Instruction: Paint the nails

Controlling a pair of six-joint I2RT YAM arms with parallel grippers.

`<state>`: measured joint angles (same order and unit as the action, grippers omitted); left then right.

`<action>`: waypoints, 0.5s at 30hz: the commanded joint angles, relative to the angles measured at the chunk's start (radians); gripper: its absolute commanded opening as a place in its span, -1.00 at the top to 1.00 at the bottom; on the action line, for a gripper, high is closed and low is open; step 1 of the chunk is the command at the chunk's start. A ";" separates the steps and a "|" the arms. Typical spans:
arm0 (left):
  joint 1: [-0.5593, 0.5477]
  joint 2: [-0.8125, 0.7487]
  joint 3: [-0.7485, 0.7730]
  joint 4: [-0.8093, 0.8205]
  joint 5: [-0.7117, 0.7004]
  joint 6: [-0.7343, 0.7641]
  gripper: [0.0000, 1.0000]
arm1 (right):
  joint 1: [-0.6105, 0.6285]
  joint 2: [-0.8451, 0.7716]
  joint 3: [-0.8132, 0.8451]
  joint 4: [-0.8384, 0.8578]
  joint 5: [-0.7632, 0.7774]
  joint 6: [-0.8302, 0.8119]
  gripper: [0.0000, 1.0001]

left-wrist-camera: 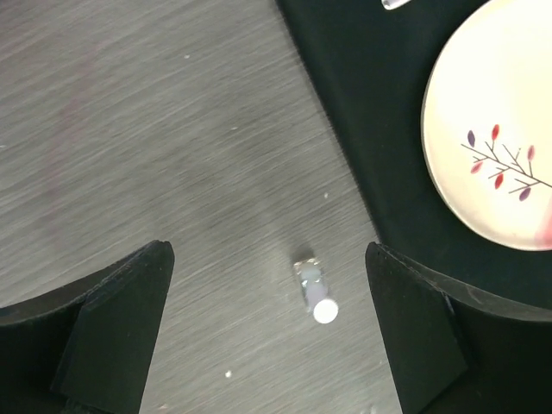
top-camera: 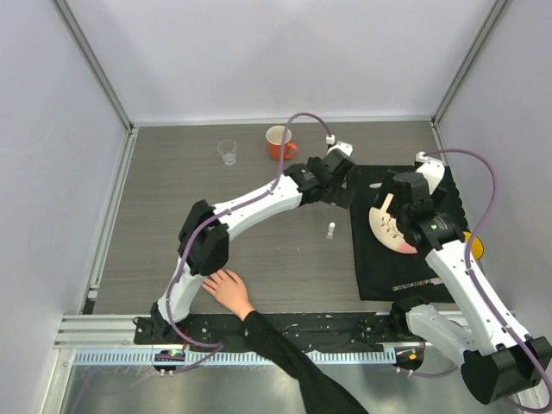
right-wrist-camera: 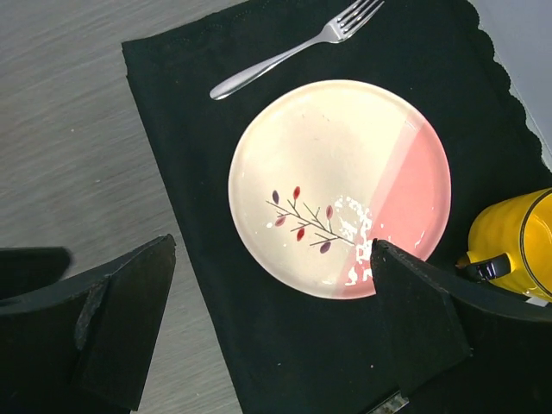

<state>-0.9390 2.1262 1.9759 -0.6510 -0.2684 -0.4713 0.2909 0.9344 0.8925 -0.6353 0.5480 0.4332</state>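
1. Two end effectors hang open over the desk. The left end effector point(left-wrist-camera: 267, 250) has its black fingers point(left-wrist-camera: 121, 310) spread wide and grips nothing. The right end effector point(right-wrist-camera: 273, 244) is just as wide and just as empty.
2. Seen from the left wrist, a small clear bottle point(left-wrist-camera: 314, 293) with a white cap appears to stand upright on bare wood right of centre in the gap, touching neither finger.
3. Seen from the right wrist, a cream-and-pink plate point(right-wrist-camera: 341, 185) lies between the jaws on a black placemat point(right-wrist-camera: 172, 78). A fork point(right-wrist-camera: 297, 47) lies at 12 o'clock of it and a yellow vessel point(right-wrist-camera: 509, 241) at 3 o'clock.
4. From overhead, the bottle sits just off the mat's 9 o'clock edge. An orange mug point(top-camera: 278, 142) and a clear glass point(top-camera: 227, 152) stand at the desk's 12 o'clock.
5. A bare hand point(top-camera: 228, 289) in a black sleeve rests flat at the desk's 7 o'clock, well apart from both end effectors. The nails point(top-camera: 210, 279) are too small to make out and look untouched.
6. Judged from this, the step in hand is fetching the bottle. To do it well, shift the left end effector toward the bottle until it is centred, then descend straight. Close on the glass body below the cap and keep it upright, leaving the cap free for the right arm.
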 commanded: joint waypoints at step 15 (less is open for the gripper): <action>-0.081 0.049 -0.051 -0.018 -0.014 -0.109 -0.34 | -0.032 -0.126 -0.029 0.083 -0.155 -0.014 -0.99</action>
<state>-1.0061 2.2017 1.8984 -0.6670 -0.2745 -0.5537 0.2653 0.8227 0.8692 -0.5976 0.4206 0.4282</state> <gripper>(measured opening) 0.679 0.995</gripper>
